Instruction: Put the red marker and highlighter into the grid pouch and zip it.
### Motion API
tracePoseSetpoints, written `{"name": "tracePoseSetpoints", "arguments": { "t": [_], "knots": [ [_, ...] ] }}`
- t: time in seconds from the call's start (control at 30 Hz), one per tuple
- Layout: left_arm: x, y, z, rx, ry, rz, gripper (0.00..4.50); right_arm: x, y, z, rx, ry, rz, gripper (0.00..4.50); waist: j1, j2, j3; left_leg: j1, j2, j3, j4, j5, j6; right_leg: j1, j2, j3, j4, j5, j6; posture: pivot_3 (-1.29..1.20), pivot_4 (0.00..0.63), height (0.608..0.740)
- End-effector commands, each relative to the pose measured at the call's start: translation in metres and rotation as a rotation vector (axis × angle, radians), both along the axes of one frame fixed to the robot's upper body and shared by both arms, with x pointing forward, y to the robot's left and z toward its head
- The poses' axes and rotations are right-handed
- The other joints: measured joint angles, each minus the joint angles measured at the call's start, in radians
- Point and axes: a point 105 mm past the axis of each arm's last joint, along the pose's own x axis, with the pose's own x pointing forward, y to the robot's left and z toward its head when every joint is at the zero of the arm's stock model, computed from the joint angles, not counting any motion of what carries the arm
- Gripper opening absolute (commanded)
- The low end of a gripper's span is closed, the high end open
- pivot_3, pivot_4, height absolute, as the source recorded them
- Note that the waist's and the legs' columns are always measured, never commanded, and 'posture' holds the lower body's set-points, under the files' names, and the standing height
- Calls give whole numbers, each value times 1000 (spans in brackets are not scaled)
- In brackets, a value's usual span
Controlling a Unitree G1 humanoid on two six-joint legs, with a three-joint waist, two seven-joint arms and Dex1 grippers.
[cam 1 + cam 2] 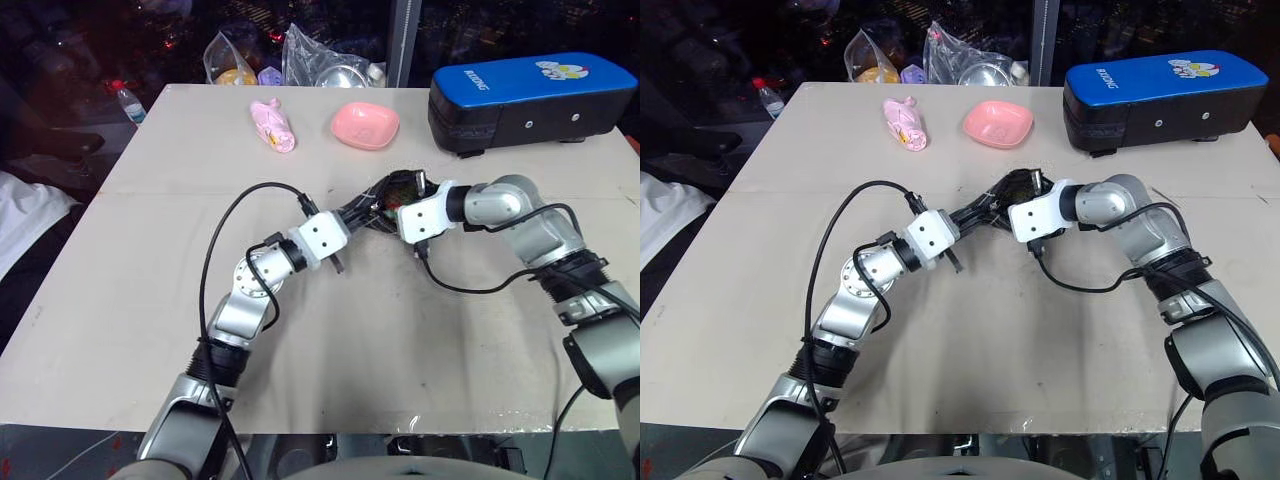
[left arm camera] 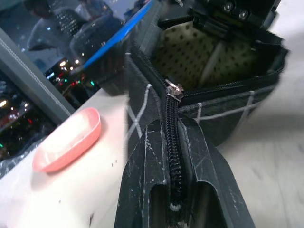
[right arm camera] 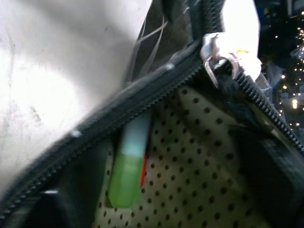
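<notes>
The mouth of the grid pouch stands open; you can pass along its unzipped stretch. The left end effector blocks the closed zipper end, and the right end effector occupies the opening. The near tabletop gives free room; the blue-topped case and pink dish bound the far side.

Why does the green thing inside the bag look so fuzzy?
In the right wrist view, the short light green highlighter sits very close to the lens inside the black grid-lined fabric pouch, so it blurs; the table beside it glares white. In the left wrist view, the pouch's zipper is sharper.
</notes>
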Motion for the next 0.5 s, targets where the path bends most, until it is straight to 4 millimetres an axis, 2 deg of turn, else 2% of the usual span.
{"name": "tracePoseSetpoints", "arguments": {
  "t": [0.03,0.13,0.37,0.5],
  "knots": [
    [3,10,6,-36,-11,32,0,-5,-30,51,174,19,-81,4453,3,0,0,0,0,0,0,0,0,0,0,0,0,0,0,0,150,740],
    [3,10,4,-37,-6,30,0,-12,-38,57,264,117,-136,4453,2,0,0,0,0,-3,0,0,0,0,0,0,0,0,0,0,150,740],
    [3,8,3,-45,-2,29,0,-28,-43,50,495,388,-252,4453,2,0,0,0,0,-4,1,0,0,0,0,0,2,0,0,0,150,740],
    [3,7,3,-47,-2,27,0,-32,-44,45,488,401,-270,4453,2,0,0,0,0,-5,1,0,0,0,0,0,2,0,0,0,150,740]
  ]
}}
